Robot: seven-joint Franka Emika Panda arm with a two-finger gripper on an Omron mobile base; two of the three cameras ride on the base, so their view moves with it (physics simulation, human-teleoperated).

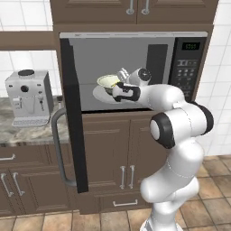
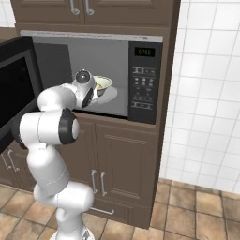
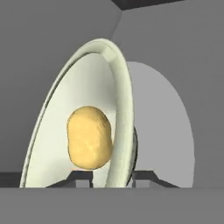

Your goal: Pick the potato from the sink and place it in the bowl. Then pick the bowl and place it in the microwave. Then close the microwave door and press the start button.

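The microwave [image 1: 187,58] [image 2: 144,79] stands with its door [image 1: 72,113] [image 2: 14,89] swung wide to the left. Inside, the pale green bowl [image 1: 107,81] [image 2: 103,83] [image 3: 87,78] is tilted over the white round plate [image 1: 101,94] [image 2: 110,96] [image 3: 166,131]. The yellow potato [image 3: 89,137] lies in the bowl. My gripper [image 1: 118,83] [image 2: 96,86] [image 3: 112,177] reaches into the cavity and straddles the bowl's near rim. Its jaws are closed on the rim. The sink is out of view.
A silver coffee machine [image 1: 28,97] stands on the stone counter [image 1: 9,131] left of the open door. The door's curved handle [image 1: 57,149] juts out to the left. Brown cabinets [image 2: 122,159] sit below the microwave, and a white tiled wall [image 2: 206,93] is to the right.
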